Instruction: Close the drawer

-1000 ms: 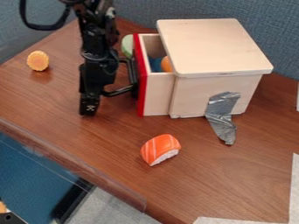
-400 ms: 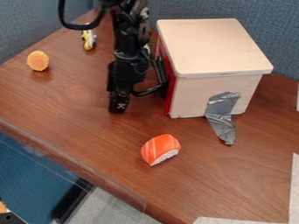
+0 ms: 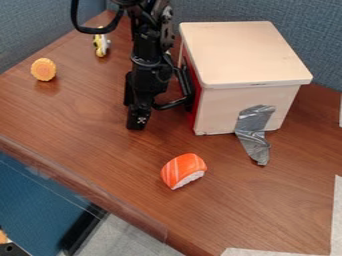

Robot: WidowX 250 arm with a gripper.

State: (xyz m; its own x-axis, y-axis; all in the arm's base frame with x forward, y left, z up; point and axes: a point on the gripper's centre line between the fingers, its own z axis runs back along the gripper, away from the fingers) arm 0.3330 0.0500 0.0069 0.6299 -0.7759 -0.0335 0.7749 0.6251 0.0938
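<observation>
Smooth wood against rough weave

The pale, box-shaped wooden cabinet [image 3: 244,55] looks smooth and matt, and its red drawer front [image 3: 195,97] has an even, painted look. The silver-grey strip of tape [image 3: 254,132] is crumpled, with a dull metallic sheen. Brown wood grain runs across the satin-smooth tabletop [image 3: 100,135]. The orange-and-white toy sushi piece [image 3: 182,169] looks like smooth plastic with a soft shine. The blue-grey partition [image 3: 320,50] is matt, coarsely textured cloth.

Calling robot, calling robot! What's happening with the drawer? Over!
Gripper by the drawer's black handle. Drawer looks shut, red front against the box. Toy sushi out of its way.
</observation>
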